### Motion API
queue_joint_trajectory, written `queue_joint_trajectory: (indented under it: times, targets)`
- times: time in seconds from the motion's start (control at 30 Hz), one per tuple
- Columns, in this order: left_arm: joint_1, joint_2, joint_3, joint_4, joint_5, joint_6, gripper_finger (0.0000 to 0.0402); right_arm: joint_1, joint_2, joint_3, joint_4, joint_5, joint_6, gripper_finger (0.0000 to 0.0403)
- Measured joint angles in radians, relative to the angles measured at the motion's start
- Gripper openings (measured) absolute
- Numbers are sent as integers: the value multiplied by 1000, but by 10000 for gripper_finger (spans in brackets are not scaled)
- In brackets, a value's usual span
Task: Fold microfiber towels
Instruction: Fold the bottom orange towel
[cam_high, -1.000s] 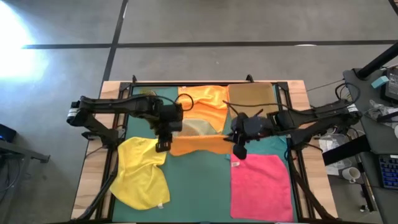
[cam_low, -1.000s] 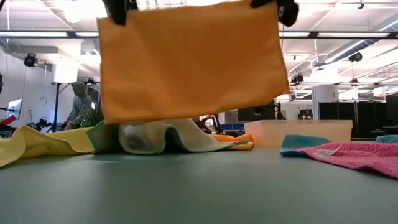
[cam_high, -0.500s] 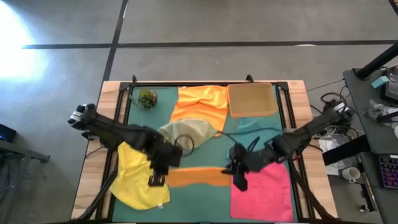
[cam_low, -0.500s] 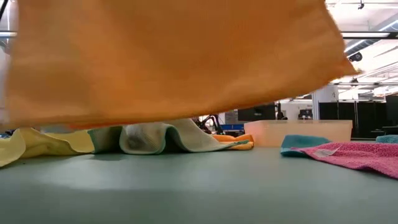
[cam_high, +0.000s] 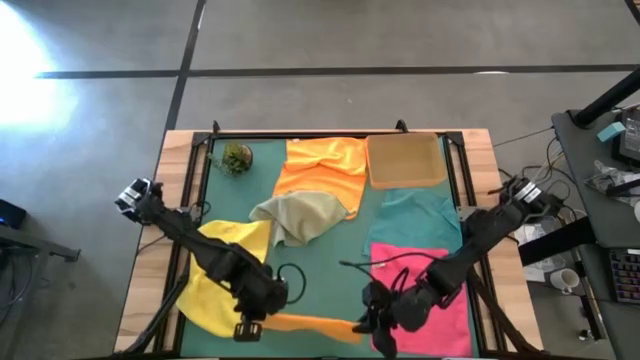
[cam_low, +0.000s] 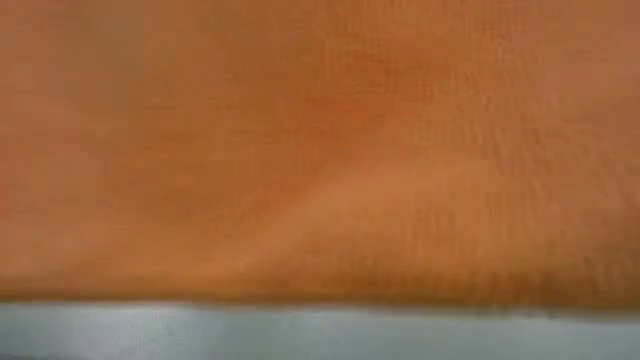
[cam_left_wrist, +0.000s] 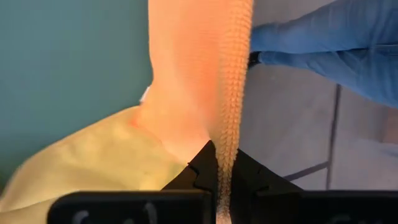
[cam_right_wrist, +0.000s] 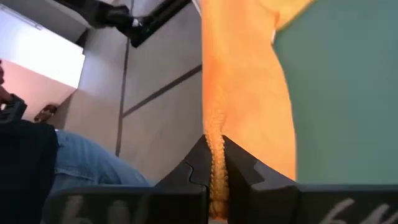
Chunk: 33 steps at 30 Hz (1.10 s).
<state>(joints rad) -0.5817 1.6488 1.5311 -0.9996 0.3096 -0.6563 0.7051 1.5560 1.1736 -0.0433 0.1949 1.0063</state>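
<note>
An orange towel (cam_high: 305, 323) is stretched between my two grippers near the table's near edge. In the low view this orange towel (cam_low: 320, 150) fills almost the whole picture. My left gripper (cam_high: 245, 328) is shut on its left end and my right gripper (cam_high: 378, 325) on its right end. A yellow towel (cam_high: 225, 270) lies crumpled at the near left, and an olive towel (cam_high: 300, 215) lies bunched in the middle. A second orange towel (cam_high: 325, 165) lies at the far middle, a teal towel (cam_high: 420, 215) at the right, and a pink towel (cam_high: 440, 290) lies flat at the near right. My left gripper pinches the orange towel's upper edge (cam_left_wrist: 222, 163) between its two fingers at the left end. The fingers slant down toward the near edge. The edge runs on straight toward the other gripper, and the cloth hangs below it. My right gripper pinches the same upper edge (cam_right_wrist: 215, 155) between its two fingers at the right end, slanting toward the near edge. The cloth hangs below, fairly taut between the two holds. Whether its lower edge touches the table I cannot tell.
A tan tray (cam_high: 405, 160) stands at the far right and a small green plant ball (cam_high: 237, 157) at the far left. A person's leg in blue jeans (cam_left_wrist: 323, 43) shows beyond the table's near edge. Bare green mat (cam_high: 325, 270) lies in the middle.
Both grippers have moved toward the table's near edge and down, staying shut. They carried the orange towel, stretched between them, from above the middle of the table to the near edge. That uncovered the olive towel. The hanging towel has come close in front of the low view's camera.
</note>
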Motion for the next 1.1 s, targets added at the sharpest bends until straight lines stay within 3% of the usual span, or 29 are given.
queue_joint_trajectory:
  times: [0.2,0.5,0.77,1.1]
  targets:
    - [4,19,0,24,1,31,1,24,4,0,-27,45,31,13]
    - [116,114,0,10,-111,182,1,-33,12,-3,-300,129,96,13]
    - [204,199,-2,-85,-164,279,1,-83,24,-4,-388,174,94,13]
    - [277,228,-10,-88,-242,333,2,-136,85,-7,-461,215,79,13]
